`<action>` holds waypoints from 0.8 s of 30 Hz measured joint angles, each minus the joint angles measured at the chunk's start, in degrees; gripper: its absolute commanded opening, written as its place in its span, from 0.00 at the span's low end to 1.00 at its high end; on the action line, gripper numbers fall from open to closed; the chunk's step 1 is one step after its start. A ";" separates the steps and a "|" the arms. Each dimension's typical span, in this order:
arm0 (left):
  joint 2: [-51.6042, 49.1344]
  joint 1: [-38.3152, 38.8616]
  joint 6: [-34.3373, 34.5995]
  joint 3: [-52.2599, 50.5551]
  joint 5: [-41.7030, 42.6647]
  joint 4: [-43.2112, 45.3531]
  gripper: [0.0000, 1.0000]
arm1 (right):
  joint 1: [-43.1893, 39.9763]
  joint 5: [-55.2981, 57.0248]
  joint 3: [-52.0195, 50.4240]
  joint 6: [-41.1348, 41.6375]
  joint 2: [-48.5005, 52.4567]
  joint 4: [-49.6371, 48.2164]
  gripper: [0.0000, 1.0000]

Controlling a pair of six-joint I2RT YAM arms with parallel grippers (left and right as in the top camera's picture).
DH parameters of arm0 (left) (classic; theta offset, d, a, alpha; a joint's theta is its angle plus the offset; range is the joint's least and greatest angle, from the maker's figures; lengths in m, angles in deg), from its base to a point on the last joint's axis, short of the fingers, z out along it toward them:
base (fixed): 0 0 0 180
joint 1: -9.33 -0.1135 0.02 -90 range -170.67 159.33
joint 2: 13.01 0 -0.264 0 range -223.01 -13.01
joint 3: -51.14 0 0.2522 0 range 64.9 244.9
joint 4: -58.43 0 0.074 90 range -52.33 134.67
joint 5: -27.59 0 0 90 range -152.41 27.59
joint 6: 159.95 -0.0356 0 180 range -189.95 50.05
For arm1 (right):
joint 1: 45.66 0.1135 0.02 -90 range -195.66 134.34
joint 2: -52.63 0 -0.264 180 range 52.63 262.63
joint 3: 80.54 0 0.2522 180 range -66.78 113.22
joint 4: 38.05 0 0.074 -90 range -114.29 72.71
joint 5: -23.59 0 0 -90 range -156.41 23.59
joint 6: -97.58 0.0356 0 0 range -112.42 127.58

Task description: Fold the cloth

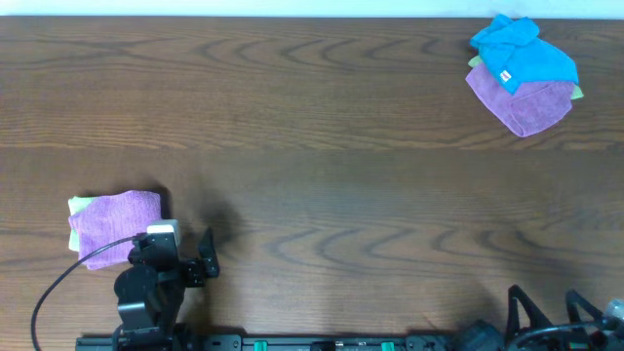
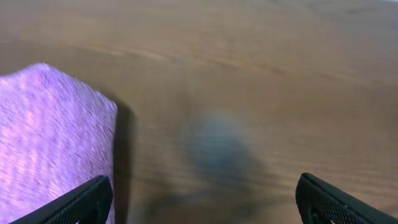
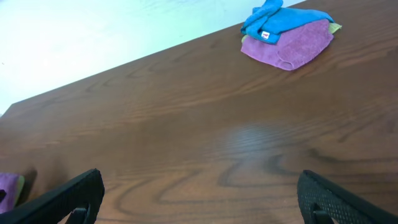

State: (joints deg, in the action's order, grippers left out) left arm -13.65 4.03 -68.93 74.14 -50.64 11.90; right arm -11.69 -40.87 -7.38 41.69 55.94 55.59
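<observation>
One purple cloth folded at the near-left corner, far-right pile untouched. My left pincer and right pincer gape wide, empty.

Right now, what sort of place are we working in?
Probably a lab or data-collection bench, not a home: a wood-grain table against a plain pale wall, a mounting rail along its near edge, and small cloths staged in a heap and a folded stack.
</observation>
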 measured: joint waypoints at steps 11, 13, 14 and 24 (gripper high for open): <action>0.04 3.76 -1.53 0.00 -0.17 0.17 0.95 | 0.00 0.00 0.00 0.00 0.00 0.00 0.99; 0.04 4.37 -1.53 0.00 -0.17 0.17 0.95 | 0.00 0.00 0.00 0.00 0.00 0.00 0.99; 0.04 4.42 -1.53 0.00 -0.17 0.17 0.95 | 0.00 0.00 0.00 0.00 0.00 0.00 0.99; 0.04 4.46 -1.53 0.00 -0.17 0.17 0.95 | 0.00 0.00 0.00 0.02 0.00 0.00 0.99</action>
State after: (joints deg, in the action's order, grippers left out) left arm -13.61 8.49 -70.46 74.14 -50.81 12.07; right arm -11.69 -40.87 -7.38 41.71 55.94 55.59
